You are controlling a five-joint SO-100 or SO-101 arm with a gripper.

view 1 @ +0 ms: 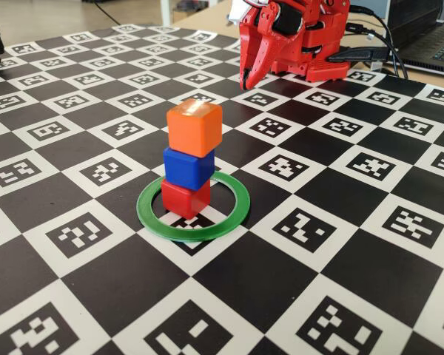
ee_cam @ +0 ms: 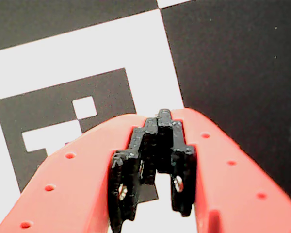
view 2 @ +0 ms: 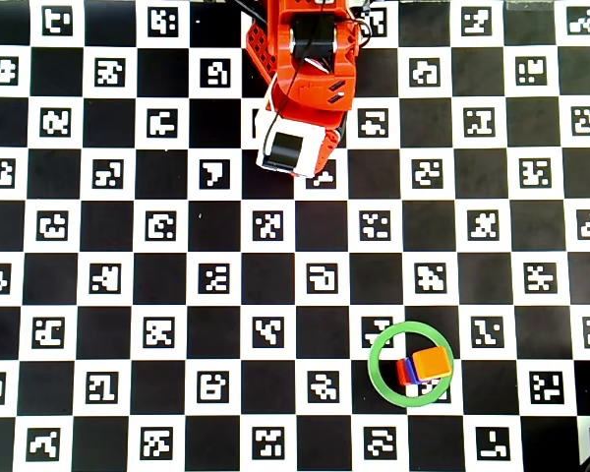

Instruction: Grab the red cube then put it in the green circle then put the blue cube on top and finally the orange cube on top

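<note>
The red cube (view 1: 186,197) rests on the board inside the green circle (view 1: 194,222), offset toward the ring's left rear arc in the fixed view rather than centred. The blue cube (view 1: 189,168) sits directly on top of the red cube, rotated slightly relative to it. The orange cube (view 1: 194,127) sits on top of the blue cube and completes a three-cube vertical stack. The stack stands upright, with each cube turned a little against the one below.

In the overhead view, the orange cube (view 2: 432,364) covers most of the stack; a strip of the blue cube (view 2: 410,371) and a thin edge of the red cube (view 2: 401,373) show on its left side. The stack lies in the right half of the green circle (view 2: 381,380) in this view.

The ring lies flat on the checkerboard marker mat (view 1: 340,244), across a junction of black and white squares.

The gripper (view 1: 246,83) is positioned well apart from the stack, at the far edge of the mat close to the arm base (view 1: 311,37), with its tips pointing down toward the mat. In the wrist view, the gripper (ee_cam: 161,116) has its jaws closed together, tip against tip, with nothing held between them. Below it the wrist view shows only a printed marker square (ee_cam: 63,121).
</note>
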